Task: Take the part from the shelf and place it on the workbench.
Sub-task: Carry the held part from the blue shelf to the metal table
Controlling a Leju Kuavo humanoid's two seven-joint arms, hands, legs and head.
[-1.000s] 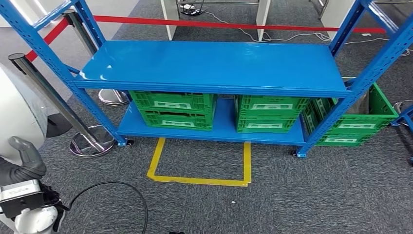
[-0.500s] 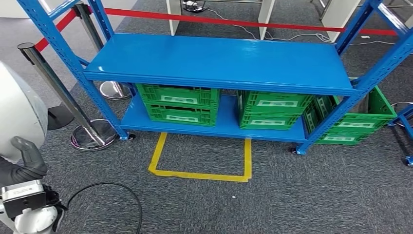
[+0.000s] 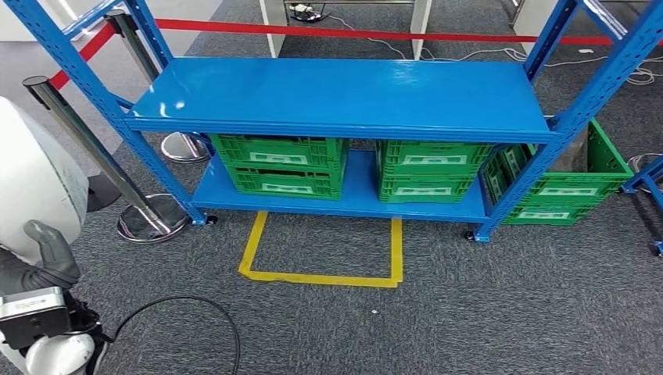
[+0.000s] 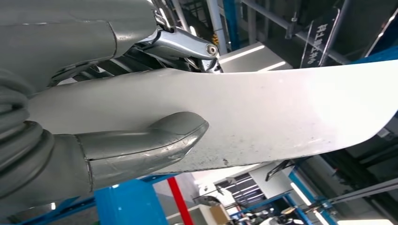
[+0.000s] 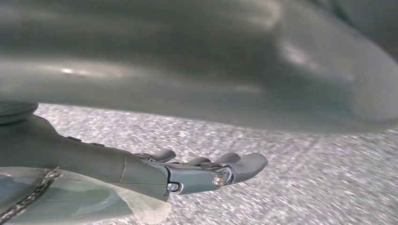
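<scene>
I am looking down at the blue shelf (image 3: 344,98), whose front edge is running across the upper half of the head view. Green crates (image 3: 280,164) are sitting on its lower board, and another green crate (image 3: 567,187) is standing on the floor beside the right post. A yellow taped outline (image 3: 324,258) is marking the grey carpet in front, with open floor around it. My left hand (image 4: 141,145) is pressing the white curved part (image 4: 263,122) between thumb and fingers (image 4: 183,42), low at my left side. My right hand (image 5: 197,176) is hanging with its fingers (image 5: 246,163) extended, and it is holding nothing.
</scene>
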